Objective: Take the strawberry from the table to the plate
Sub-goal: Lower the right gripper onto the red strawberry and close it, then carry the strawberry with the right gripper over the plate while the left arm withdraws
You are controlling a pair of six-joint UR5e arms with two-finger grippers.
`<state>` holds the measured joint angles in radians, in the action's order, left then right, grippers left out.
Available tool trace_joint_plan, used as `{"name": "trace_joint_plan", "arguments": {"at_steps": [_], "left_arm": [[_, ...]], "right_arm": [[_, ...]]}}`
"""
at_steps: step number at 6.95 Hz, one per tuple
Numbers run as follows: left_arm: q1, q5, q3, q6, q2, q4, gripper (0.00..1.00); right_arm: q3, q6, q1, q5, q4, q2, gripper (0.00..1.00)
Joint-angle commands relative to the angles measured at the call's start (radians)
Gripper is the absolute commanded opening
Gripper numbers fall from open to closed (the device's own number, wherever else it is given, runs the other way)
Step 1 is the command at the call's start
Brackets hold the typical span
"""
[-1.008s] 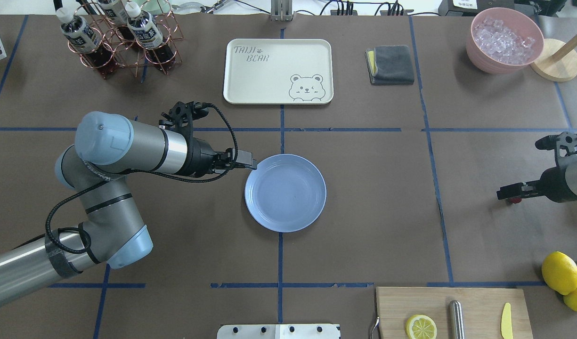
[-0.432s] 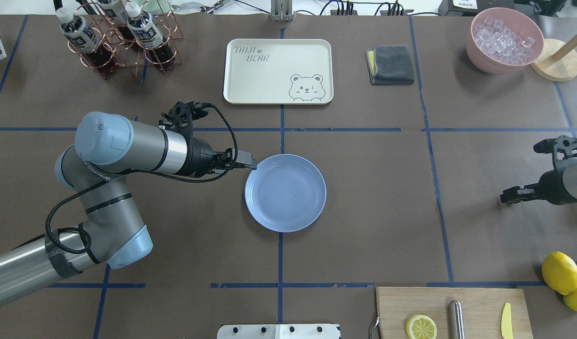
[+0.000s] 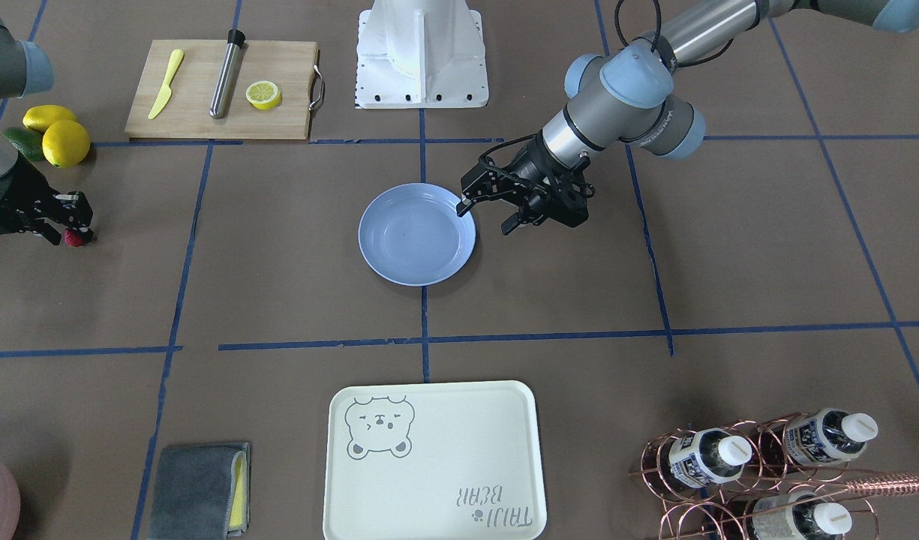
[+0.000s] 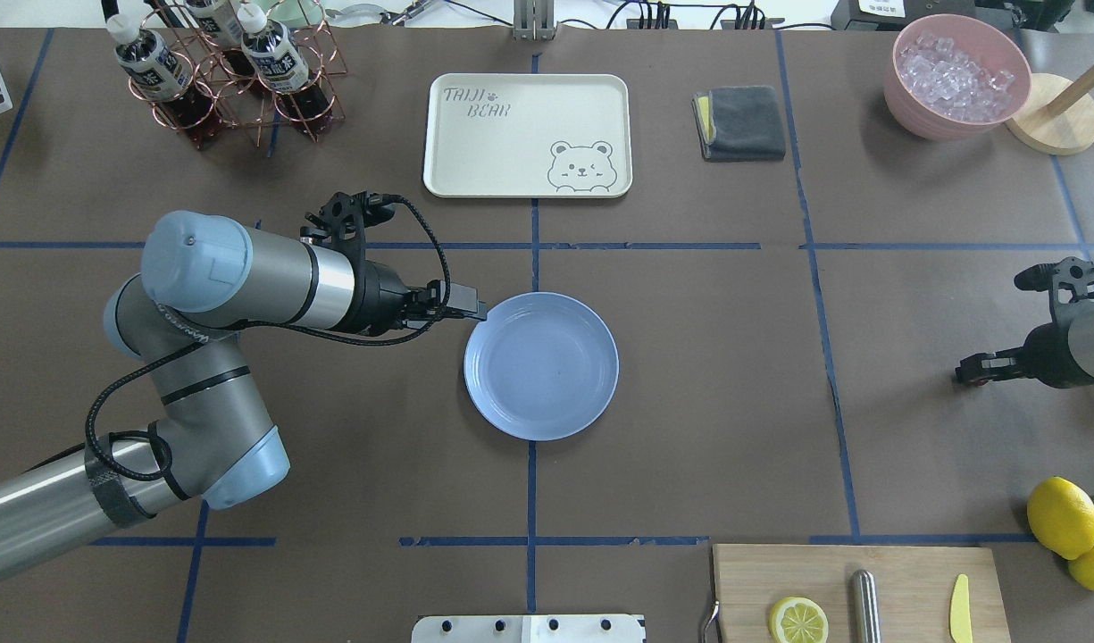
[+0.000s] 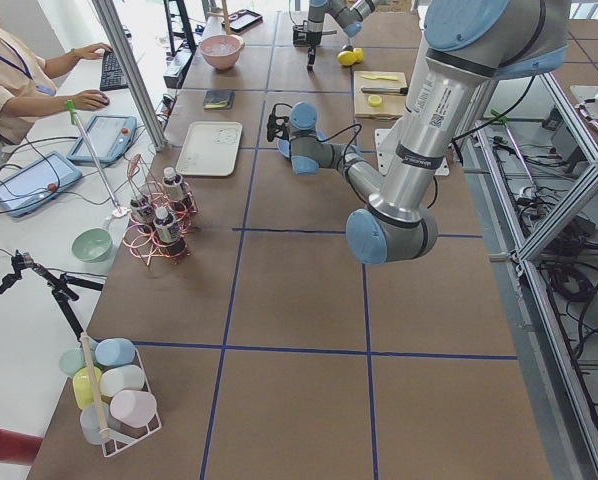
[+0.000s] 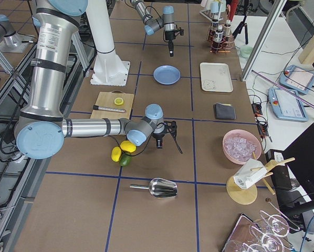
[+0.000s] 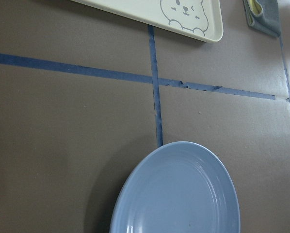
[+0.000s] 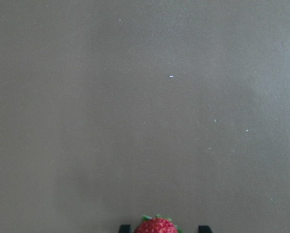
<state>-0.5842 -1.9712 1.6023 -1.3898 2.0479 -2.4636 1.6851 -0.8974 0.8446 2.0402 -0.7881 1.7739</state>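
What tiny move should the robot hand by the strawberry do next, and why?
Probably close the right gripper on the strawberry. In the right wrist view the berry sits between the two fingertips with a gap on each side, so it does not look pinched yet. The plate is empty and well away, so lifting and carrying should come after a firm grip.

The bench [image 4: 689, 402] wears matt brown paper crossed by blue tape, and the plate [image 4: 541, 366] on it is smooth, glossy, plastic-looking light blue, while the cream tray [image 4: 528, 134] at the plate's twelve o'clock has a duller sheen. A pale wooden cutting board [image 4: 913, 589] carrying a brushed metal rod [image 4: 864, 605] lies at the plate's four o'clock, a soft grey cloth [image 4: 743, 122] at one o'clock, and a coppery wire rack [image 4: 243, 107] at ten o'clock. The strawberry [image 8: 157, 226] has shiny, seed-pitted red skin.
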Motion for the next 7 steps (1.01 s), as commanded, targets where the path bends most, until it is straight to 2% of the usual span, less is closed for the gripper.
{"name": "trace_joint_plan", "arguments": {"at_steps": [1, 2, 3, 4, 5, 6, 7], "left_arm": [[0.0, 0.002, 0.004, 0.0, 0.0, 0.0, 0.95], [-0.002, 0.0, 0.005, 0.0, 0.0, 0.0, 0.95], [-0.003, 0.0, 0.019, 0.0, 0.0, 0.0, 0.94], [-0.008, 0.0, 0.037, -0.002, 0.0, 0.0, 0.95], [-0.028, -0.006, 0.057, 0.0, -0.002, 0.003, 0.94], [-0.061, -0.014, 0.083, 0.006, -0.04, 0.012, 0.94], [-0.115, -0.052, 0.115, 0.014, -0.085, 0.012, 0.95]], "right_arm": [[0.011, 0.0, 0.001, 0.006, 0.001, -0.007, 0.0], [0.046, -0.002, 0.002, 0.011, -0.005, -0.01, 0.0], [0.124, -0.056, 0.001, 0.018, -0.023, -0.008, 0.0], [0.201, -0.244, -0.045, 0.017, -0.061, -0.063, 0.0], [0.217, -0.438, -0.124, 0.002, -0.066, -0.158, 0.0], [0.216, -0.563, -0.218, -0.08, -0.071, -0.266, 0.0], [0.211, -0.68, -0.322, -0.177, -0.165, -0.409, 0.0]]}}
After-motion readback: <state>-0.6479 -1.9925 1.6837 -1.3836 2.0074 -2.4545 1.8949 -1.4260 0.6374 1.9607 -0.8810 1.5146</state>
